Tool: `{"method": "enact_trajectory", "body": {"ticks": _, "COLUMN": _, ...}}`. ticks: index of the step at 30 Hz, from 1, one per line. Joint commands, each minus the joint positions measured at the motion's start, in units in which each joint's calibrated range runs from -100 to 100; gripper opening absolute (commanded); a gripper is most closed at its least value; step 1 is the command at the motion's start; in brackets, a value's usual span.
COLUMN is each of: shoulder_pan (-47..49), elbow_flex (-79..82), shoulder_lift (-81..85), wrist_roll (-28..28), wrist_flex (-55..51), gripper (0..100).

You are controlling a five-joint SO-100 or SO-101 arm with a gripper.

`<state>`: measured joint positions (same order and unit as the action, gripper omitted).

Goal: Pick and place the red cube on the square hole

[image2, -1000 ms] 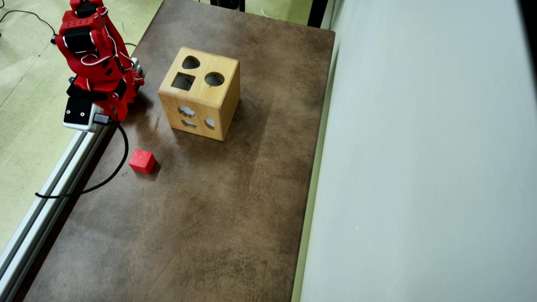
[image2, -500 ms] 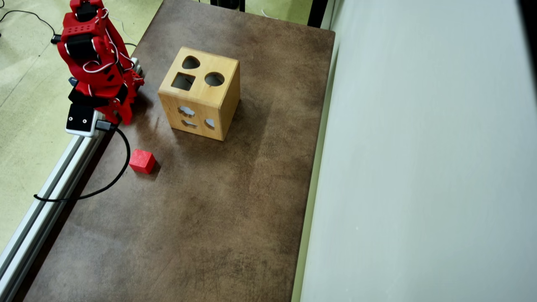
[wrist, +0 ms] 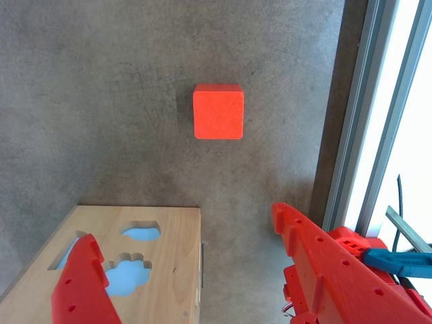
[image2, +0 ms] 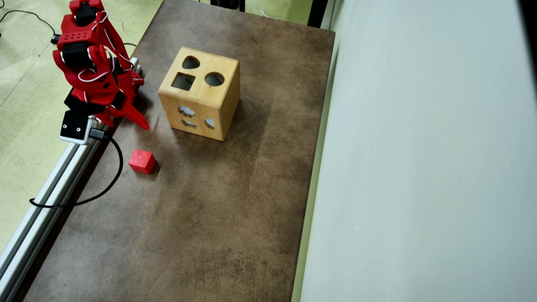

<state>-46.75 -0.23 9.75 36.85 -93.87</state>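
One red cube point(image2: 142, 161) lies alone on the brown table point(image2: 218, 218), left of centre in the overhead view, touching nothing. It is near the table's left edge, where an aluminium rail point(image2: 46, 197) runs diagonally, and a black cable point(image2: 110, 180) loops just to its left. To its right and toward the lower frame the tabletop is bare all the way to the pale wall point(image2: 419, 167) along the right side.

The wooden box point(image2: 200, 93) stands in the upper middle, well apart from the cube. The square hole point(image2: 183, 81) is on its top face, at that face's left, with a teardrop cut-out above it and a round one to its right.

In the wrist view the cube point(wrist: 218, 111) sits in the upper middle, with open table between it and the gripper point(wrist: 182, 246). Its two red fingers point(wrist: 317, 256) stand wide apart at the bottom of the frame, holding nothing, and the left one overlaps the box's side face point(wrist: 162, 270). The rail point(wrist: 364, 135) runs down the right edge.

In the overhead view the gripper point(image2: 126, 119) is at upper left, above the cube. Half a second ago the fingers were folded together against the arm; now one red finger point(image2: 136, 117) juts out toward the box. The cube and box have not shifted.
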Motion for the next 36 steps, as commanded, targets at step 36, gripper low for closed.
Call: {"method": "enact_trajectory", "body": {"ticks": 36, "shoulder_pan": -0.2, "elbow_flex": -1.1, "shoulder_lift": -16.0, "wrist_roll": -0.7, "wrist_flex": 1.0, "gripper": 39}}
